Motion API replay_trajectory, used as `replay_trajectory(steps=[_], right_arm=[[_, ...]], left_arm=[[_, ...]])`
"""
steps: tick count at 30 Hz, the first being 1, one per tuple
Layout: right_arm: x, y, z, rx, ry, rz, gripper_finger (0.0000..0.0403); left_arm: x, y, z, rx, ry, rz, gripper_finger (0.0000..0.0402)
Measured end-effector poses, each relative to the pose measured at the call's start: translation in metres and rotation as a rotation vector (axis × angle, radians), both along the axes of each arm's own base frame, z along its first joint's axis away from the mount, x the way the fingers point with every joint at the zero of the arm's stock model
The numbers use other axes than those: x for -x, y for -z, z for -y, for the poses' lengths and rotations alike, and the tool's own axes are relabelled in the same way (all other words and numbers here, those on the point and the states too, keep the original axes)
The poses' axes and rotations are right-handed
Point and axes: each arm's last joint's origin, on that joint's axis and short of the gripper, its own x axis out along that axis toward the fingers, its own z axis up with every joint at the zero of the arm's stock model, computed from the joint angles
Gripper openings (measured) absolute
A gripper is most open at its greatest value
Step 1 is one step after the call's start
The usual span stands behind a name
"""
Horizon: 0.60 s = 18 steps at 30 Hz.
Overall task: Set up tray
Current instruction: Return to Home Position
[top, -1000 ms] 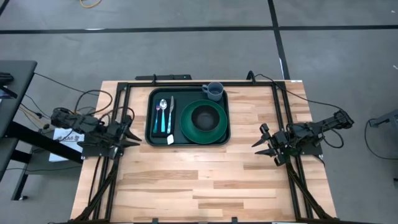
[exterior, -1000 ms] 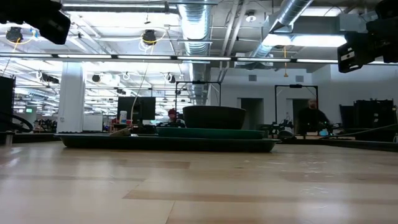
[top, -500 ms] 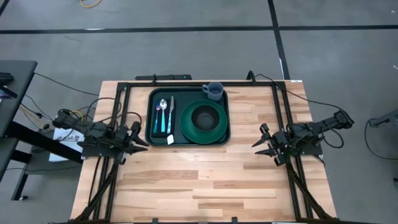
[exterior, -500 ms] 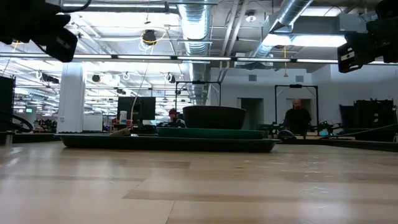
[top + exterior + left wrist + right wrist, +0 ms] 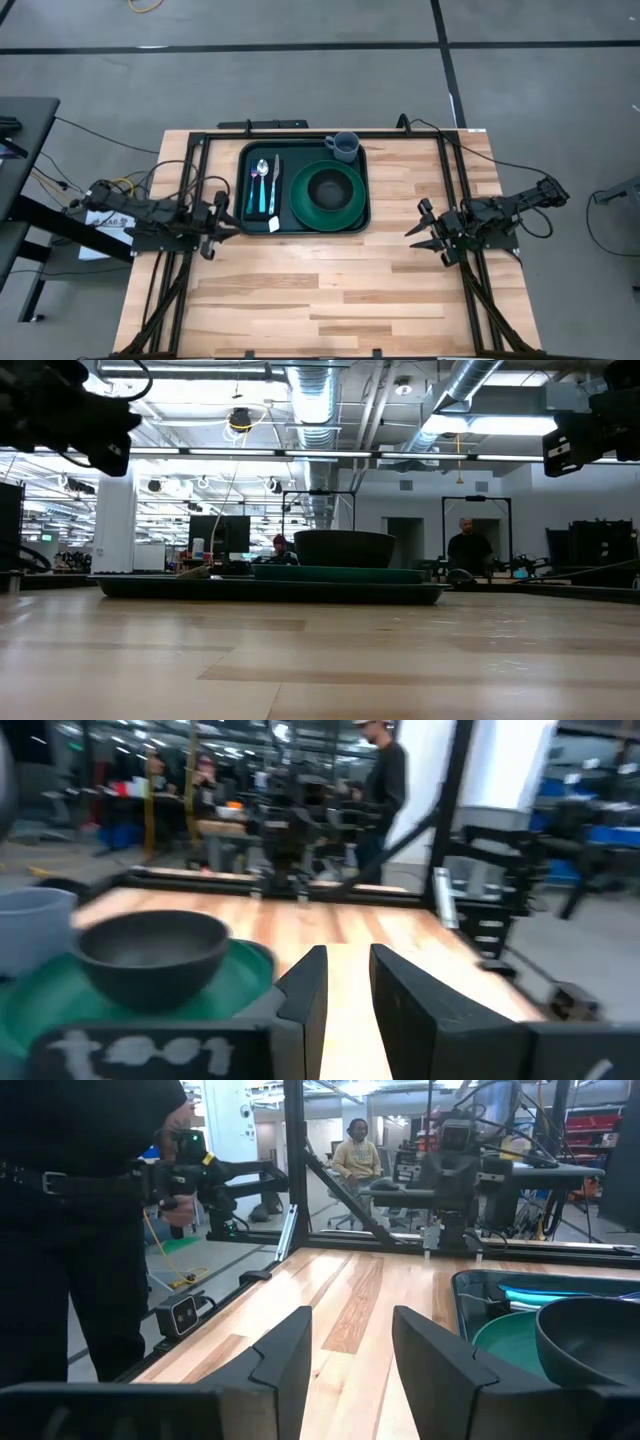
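The dark green tray [image 5: 287, 151] lies flat at the far middle of the table. It carries a round green plate [image 5: 300, 207] with a dark bowl [image 5: 328, 188] on it. A grey mug [image 5: 343, 147] stands in its far right corner, and cutlery [image 5: 263, 182] lies on a black napkin at its left. My left gripper [image 5: 230, 229] hovers level at the table's left edge, just off the tray's near left corner. It is open by a narrow gap [image 5: 348, 1005]. My right gripper [image 5: 415, 222] hovers at the right edge and is open [image 5: 350, 1352]. Both point toward the tray.
Black frame rails [image 5: 190, 180] run along the far, left and right sides of the table. Bare wood [image 5: 320, 290] fills the near half. Cables [image 5: 110, 185] trail off the left side. People [image 5: 470, 550] stand in the room beyond the table.
My left gripper has sunk and gone a little toward the table's right, closer to the tray's near left corner, with its finger gap unchanged. The tray and the things on it have kept still. A person in the room behind has walked across.
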Motion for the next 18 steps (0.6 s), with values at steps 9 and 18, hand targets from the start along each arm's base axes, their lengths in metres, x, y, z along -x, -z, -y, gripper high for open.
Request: replay_trajectory(steps=[9, 18], right_arm=[[0.000, 0.000, 0.000, 0.000, 0.000, 0.000, 0.0134], [0.000, 0.000, 0.000, 0.000, 0.000, 0.000, 0.0134]], left_arm=[[-0.003, 0.002, -0.022, -0.059, -0.138, -0.020, 0.0067], [-0.007, 0.011, -0.039, 0.013, -0.252, -0.131, 0.0067]])
